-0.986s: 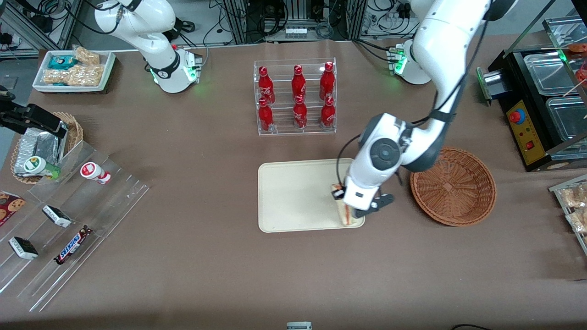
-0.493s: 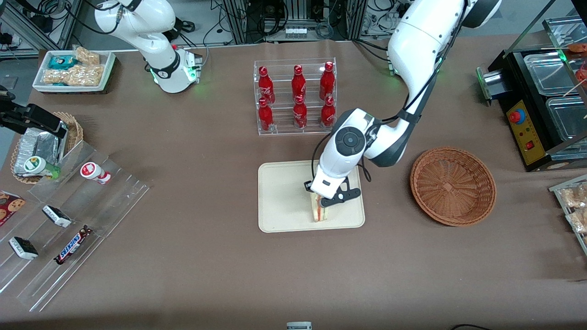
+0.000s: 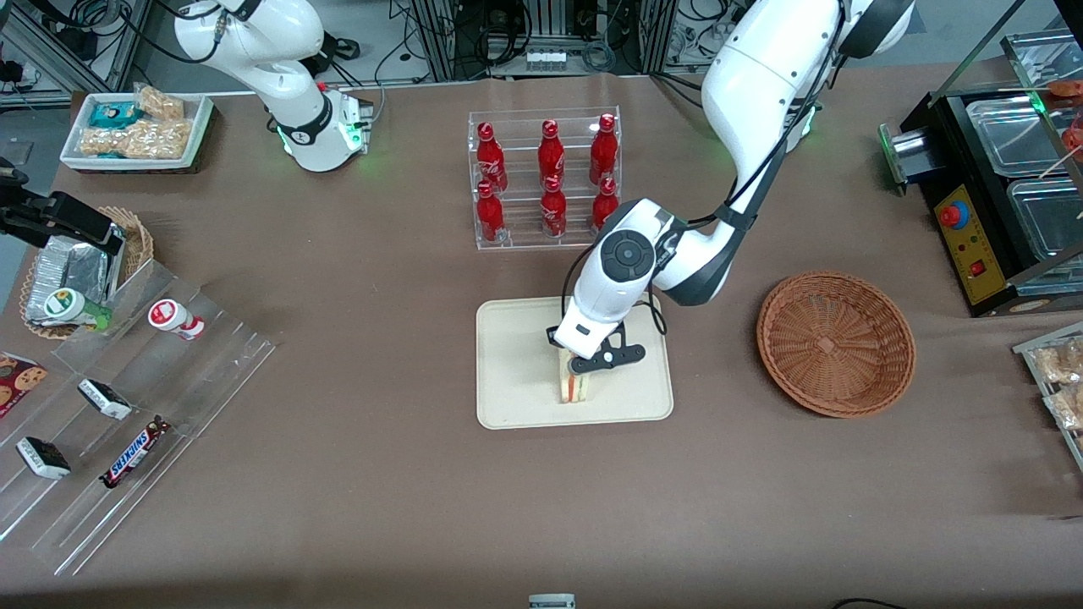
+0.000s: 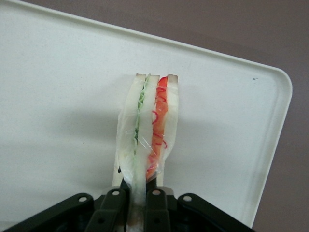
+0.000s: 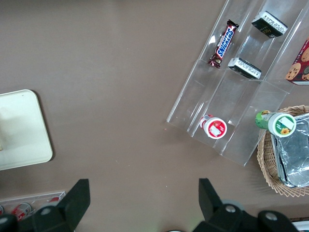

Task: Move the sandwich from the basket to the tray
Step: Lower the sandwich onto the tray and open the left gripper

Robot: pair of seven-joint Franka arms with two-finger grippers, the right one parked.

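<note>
My left gripper (image 3: 584, 365) is shut on the sandwich (image 3: 574, 387), a clear-wrapped wedge with green and red filling. It hangs over the cream tray (image 3: 516, 372), nearer the front camera than the tray's middle. In the left wrist view the sandwich (image 4: 147, 135) stands edge-on between the black fingers (image 4: 112, 212), with the gripper (image 4: 137, 208) clamped on its bread, and the tray (image 4: 63, 96) lies beneath it. I cannot tell whether the sandwich touches the tray. The round brown wicker basket (image 3: 836, 342) sits beside the tray toward the working arm's end, with nothing in it.
A clear rack of red bottles (image 3: 546, 178) stands farther from the front camera than the tray. Clear stepped shelves with snacks (image 3: 127, 414) and a small wicker basket with foil packs (image 3: 76, 271) lie toward the parked arm's end. A black machine (image 3: 990, 194) stands near the basket.
The gripper has carried the sandwich from the tray's edge beside the basket inward over the tray, toward the parked arm's end. Its grip on the sandwich is unchanged.
</note>
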